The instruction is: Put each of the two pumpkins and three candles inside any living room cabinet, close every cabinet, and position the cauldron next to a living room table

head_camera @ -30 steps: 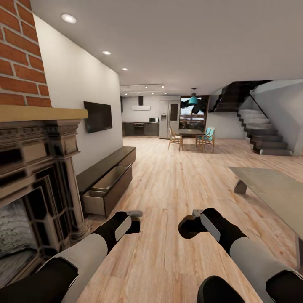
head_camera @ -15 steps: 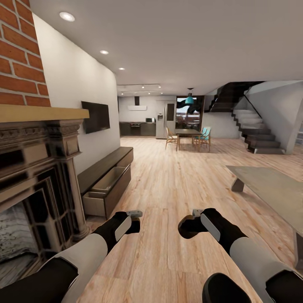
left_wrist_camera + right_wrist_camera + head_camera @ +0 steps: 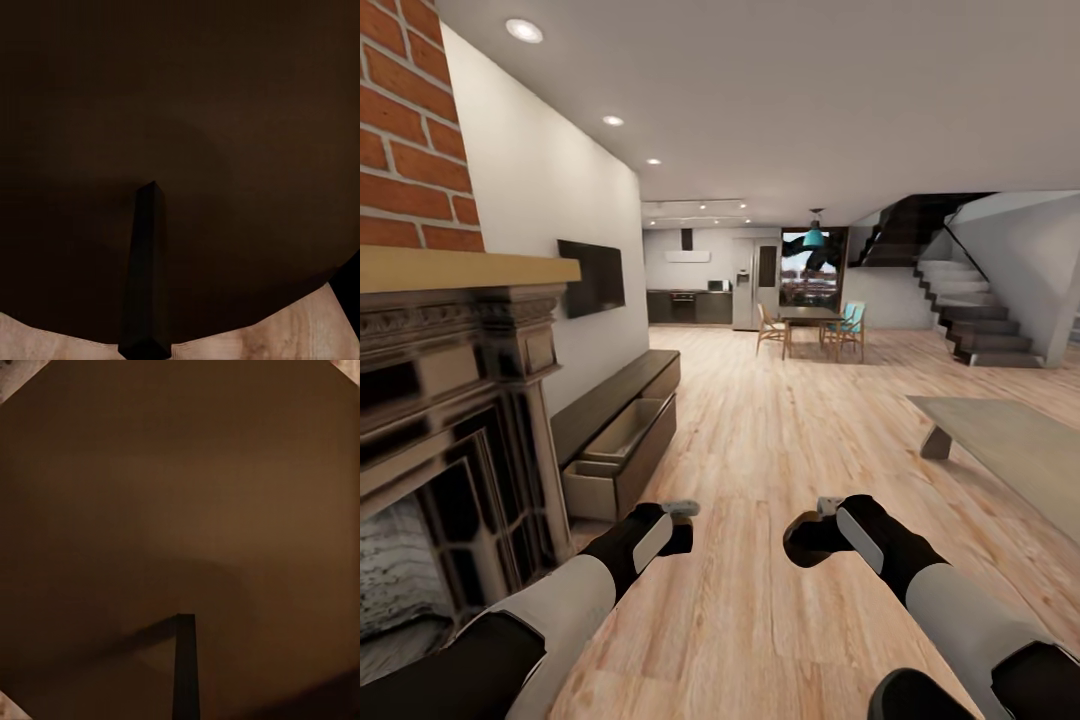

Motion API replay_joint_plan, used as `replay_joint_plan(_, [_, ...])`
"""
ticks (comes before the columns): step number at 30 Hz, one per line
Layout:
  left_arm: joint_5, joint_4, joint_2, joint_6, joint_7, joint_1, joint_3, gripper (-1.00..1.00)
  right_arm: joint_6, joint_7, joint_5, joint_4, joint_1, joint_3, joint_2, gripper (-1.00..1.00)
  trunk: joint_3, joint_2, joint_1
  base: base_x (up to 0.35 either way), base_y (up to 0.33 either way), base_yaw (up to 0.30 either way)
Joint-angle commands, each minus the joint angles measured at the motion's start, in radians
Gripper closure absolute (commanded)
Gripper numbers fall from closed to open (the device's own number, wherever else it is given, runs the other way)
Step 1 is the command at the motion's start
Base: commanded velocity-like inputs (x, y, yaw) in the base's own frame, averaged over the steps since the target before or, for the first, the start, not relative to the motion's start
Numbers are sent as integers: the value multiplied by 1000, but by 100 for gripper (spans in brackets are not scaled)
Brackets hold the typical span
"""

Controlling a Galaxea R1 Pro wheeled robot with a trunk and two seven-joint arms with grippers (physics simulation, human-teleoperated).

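Ahead at ten o'clock, the cabinet stands with one drawer open; the table lies at two o'clock; whether either tucked gripper grips cannot be told; the robot should approach squarely, keeping clear of the fireplace.

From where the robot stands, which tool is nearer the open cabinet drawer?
Left. The left tool sits just short of the open drawer on the cabinet's side; the right tool is farther across the floor.
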Motion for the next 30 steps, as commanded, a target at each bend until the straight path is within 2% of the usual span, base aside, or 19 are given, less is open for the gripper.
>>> replay_joint_plan(1, [9,-1,0,2,9,-1,-4,100,3,-6,-9,-2,-1,7,-1,100,-1,-1,0,206,233,0])
replay_joint_plan(6, [9,-1,0,2,9,-1,-4,100,3,-6,-9,-2,-1,7,-1,100,-1,-1,0,206,234,-6])
replay_joint_plan(16, [9,-1,0,2,9,-1,-4,100,2,-6,-9,-2,-1,7,-1,100,8,-1,0,206,214,-219])
replay_joint_plan(22, [9,-1,0,1,9,-1,-4,100,-39,-6,-6,-2,-1,7,-1,100,9,-1,0,59,37,-45])
replay_joint_plan(30, [9,-1,0,1,9,-1,-4,100,-40,-6,-6,-2,-1,7,-1,100,9,-1,0,45,0,0])
